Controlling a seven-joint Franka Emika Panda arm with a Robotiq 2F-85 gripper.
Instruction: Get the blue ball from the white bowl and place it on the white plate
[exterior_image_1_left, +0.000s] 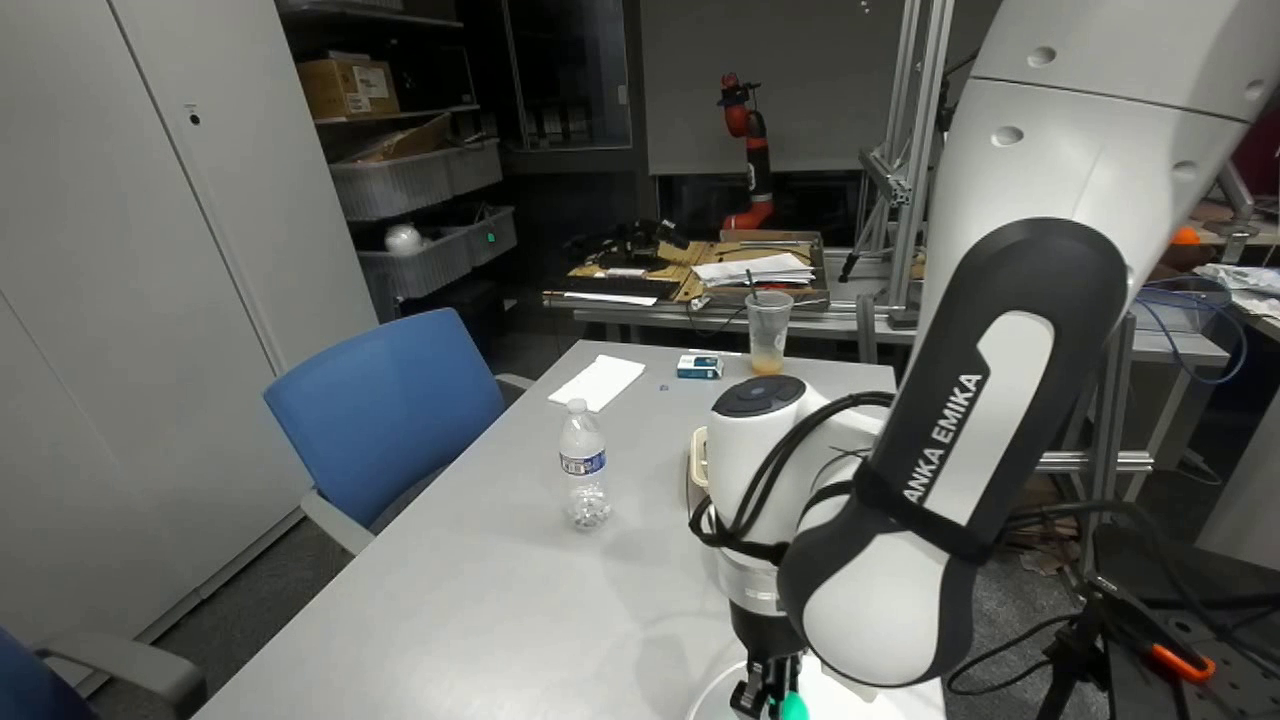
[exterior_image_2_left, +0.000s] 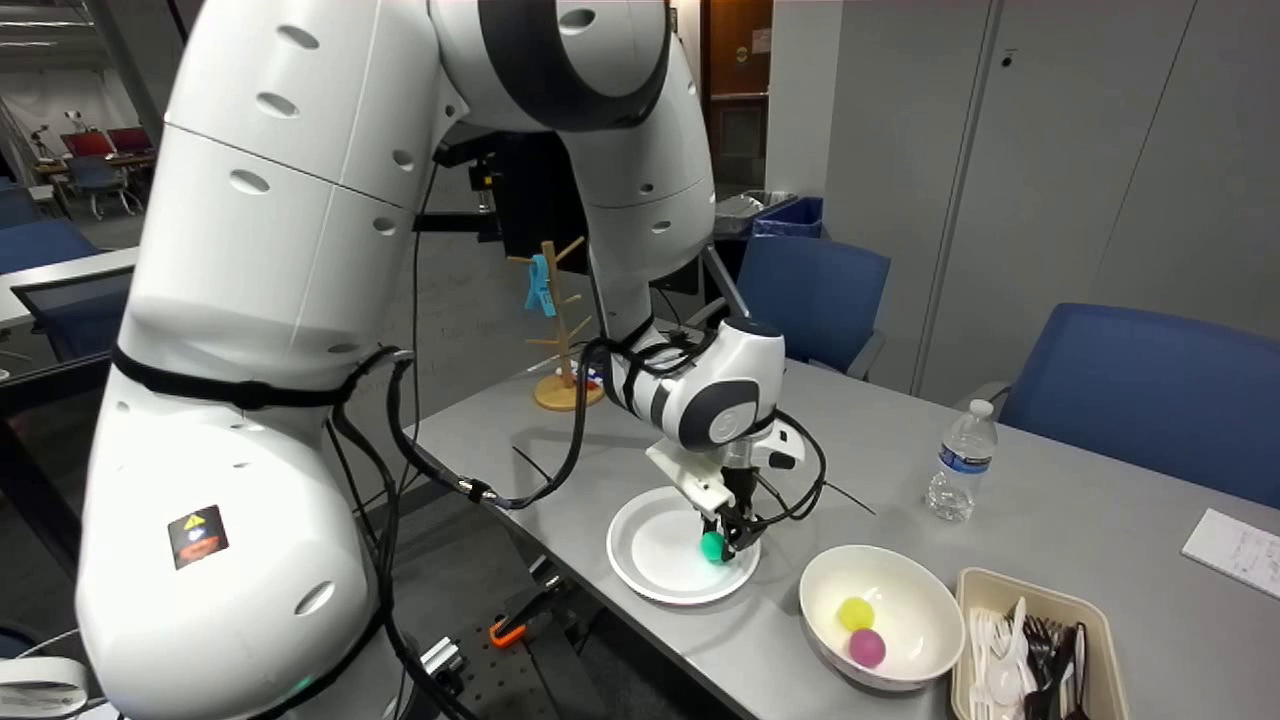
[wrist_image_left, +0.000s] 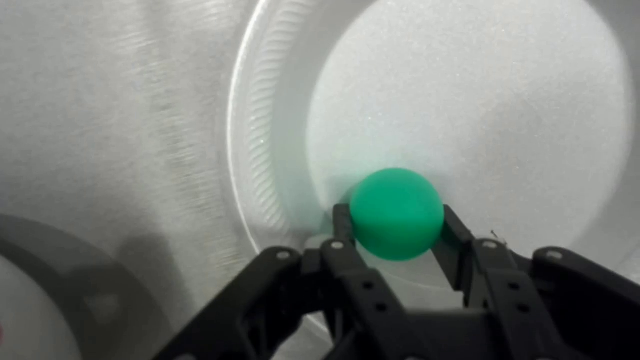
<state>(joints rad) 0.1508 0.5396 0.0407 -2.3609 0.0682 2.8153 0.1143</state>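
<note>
Ball (wrist_image_left: 397, 215), green, one: pinched between the fingers (wrist_image_left: 452, 245) of the gripper (wrist_image_left: 396, 220), above or touching the plate (wrist_image_left: 475, 100); we cannot tell which. Hazards we foresee: release too high could bounce it; lopsided opening could roll it over the nearby rim (wrist_image_left: 260, 125).

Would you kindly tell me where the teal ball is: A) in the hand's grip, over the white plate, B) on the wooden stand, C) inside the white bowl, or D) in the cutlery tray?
A: the wrist view shows the teal ball clasped from both sides by the hand, with the white plate beneath it.
</note>
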